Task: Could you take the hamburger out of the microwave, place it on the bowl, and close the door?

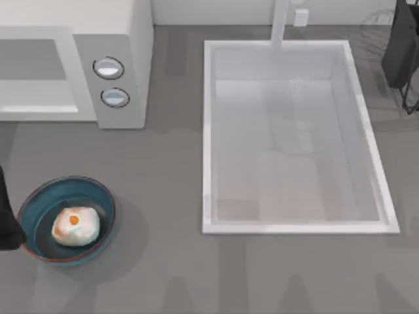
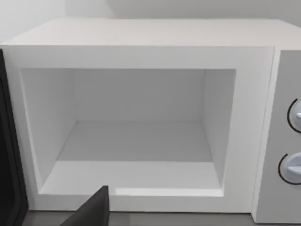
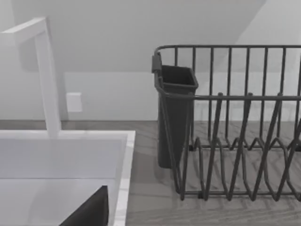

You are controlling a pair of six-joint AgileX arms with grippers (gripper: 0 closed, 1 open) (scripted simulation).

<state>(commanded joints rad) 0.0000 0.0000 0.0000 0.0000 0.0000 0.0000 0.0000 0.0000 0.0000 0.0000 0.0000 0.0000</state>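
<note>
Top view: the hamburger rests inside the bowl at the table's front left, well apart from the microwave at the rear left. My left arm sits at the left edge, just beside the bowl's rim. My right arm is out of this view. I cannot tell how either hand's fingers are set.

Left wrist view: the microwave cavity stands open and holds nothing. A dark edge at the frame's side is probably the door, swung out. I judge closing to be the remaining step.

Right wrist view: the faucet, sink edge and dish rack lie ahead.

Hazards: my left arm is close to the bowl, so a low sweep toward the door could clip the rim and tip the hamburger out. A push placed near the hinge may leave the door ajar.
</note>
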